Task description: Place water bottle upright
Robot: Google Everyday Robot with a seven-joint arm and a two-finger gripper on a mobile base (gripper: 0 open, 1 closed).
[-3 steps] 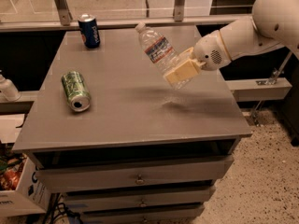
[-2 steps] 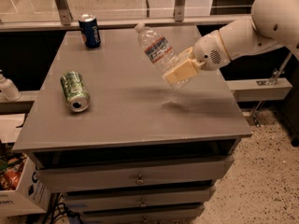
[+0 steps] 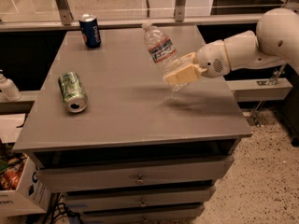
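Note:
The water bottle (image 3: 160,49) is clear and ribbed, with a white cap and a red and blue banded label. It hangs above the grey table (image 3: 135,111), tilted with its cap up and to the left. My gripper (image 3: 181,70) comes in from the right on a white arm and is shut on the bottle's lower end. The bottle's base is hidden behind the tan fingers (image 3: 183,74). A shadow lies on the tabletop below it.
A blue can (image 3: 90,30) stands upright at the table's far left. A green can (image 3: 72,92) lies on its side at the left. An opaque white bottle (image 3: 8,87) stands off the table's left edge. Drawers sit below the tabletop.
The bottle has tipped a little more towards upright in my gripper. The arm has swung lower, and the cans have not moved.

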